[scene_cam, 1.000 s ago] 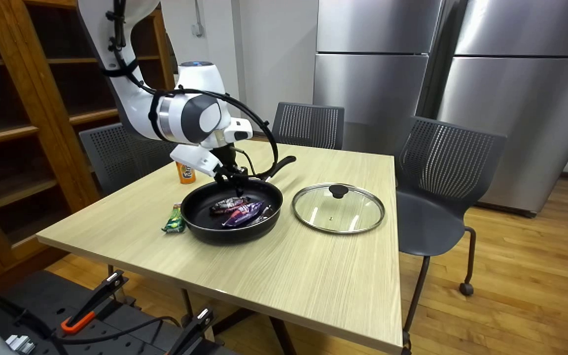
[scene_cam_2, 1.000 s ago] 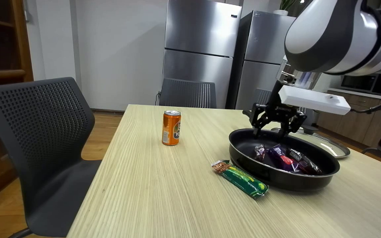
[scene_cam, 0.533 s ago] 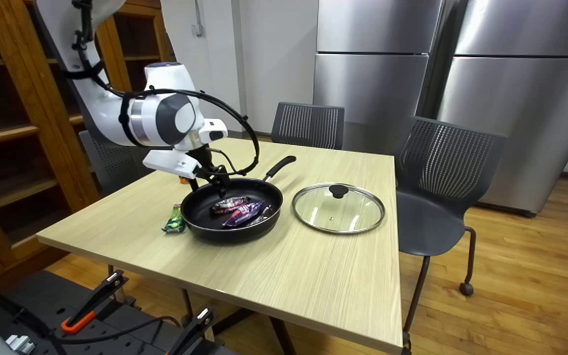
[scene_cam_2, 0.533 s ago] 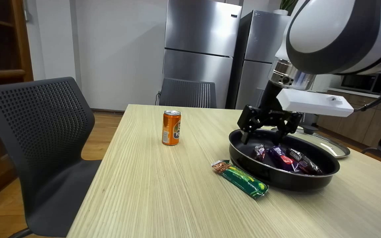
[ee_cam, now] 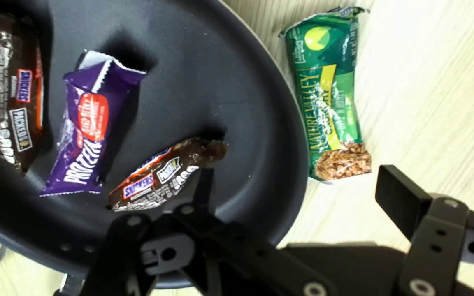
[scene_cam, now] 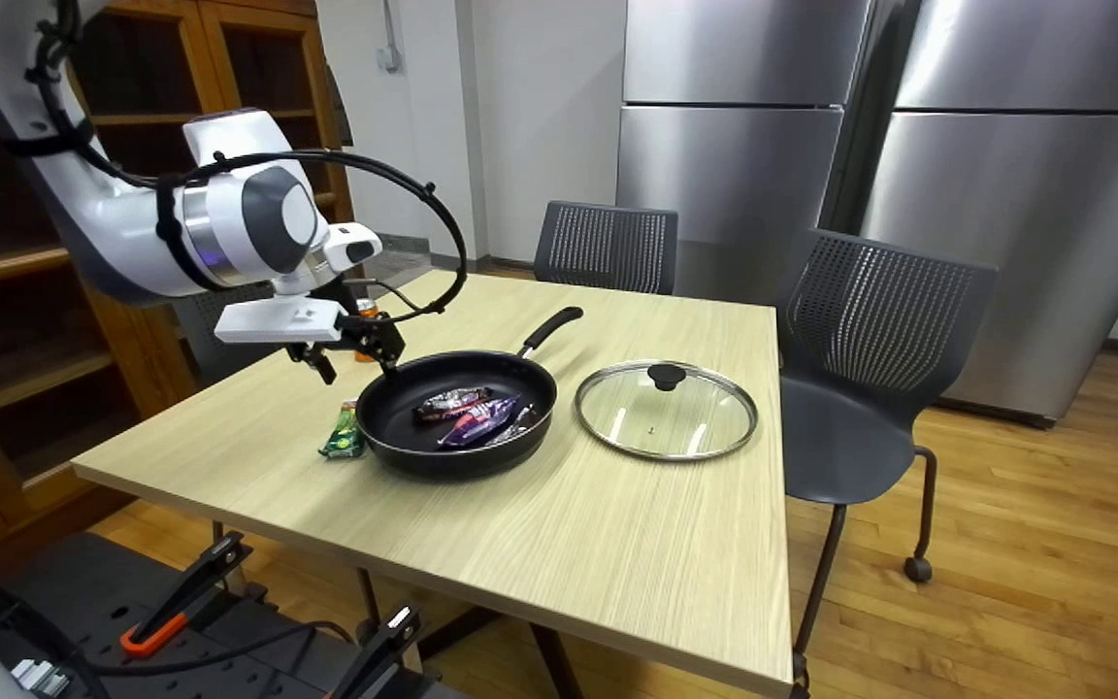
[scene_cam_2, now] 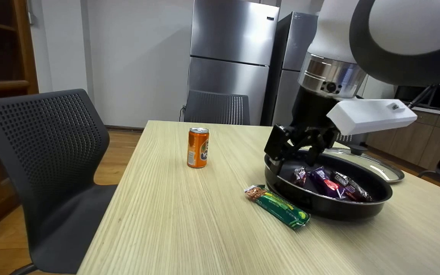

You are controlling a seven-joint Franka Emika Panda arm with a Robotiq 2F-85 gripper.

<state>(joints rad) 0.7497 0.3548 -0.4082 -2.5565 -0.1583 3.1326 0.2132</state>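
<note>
My gripper (ee_cam: 303, 193) stands open with nothing between its fingers. In the wrist view one finger (ee_cam: 204, 185) shows over the black pan (ee_cam: 237, 86) and the other over the table beside it. Inside the pan lie a purple protein bar (ee_cam: 84, 135) and two brown Snickers bars, one at the side (ee_cam: 8, 90) and one near my finger (ee_cam: 167, 176). A green Nature Valley bar (ee_cam: 327, 98) rests on the table against or close to the pan's outer side. In an exterior view the gripper (scene_cam: 358, 371) hangs by the pan's rim, above and behind the green bar (scene_cam: 344, 432).
An orange can (scene_cam_2: 198, 148) stands upright on the table, partly behind the gripper in an exterior view. A glass lid (scene_cam: 666, 427) lies flat beside the pan, whose handle (scene_cam: 551, 328) points away. Chairs (scene_cam: 608, 248) surround the table.
The arm has moved from over the pan toward its rim on the green bar's side, and its jaws have spread wider. The pan, bars, can and lid have stayed in place.
</note>
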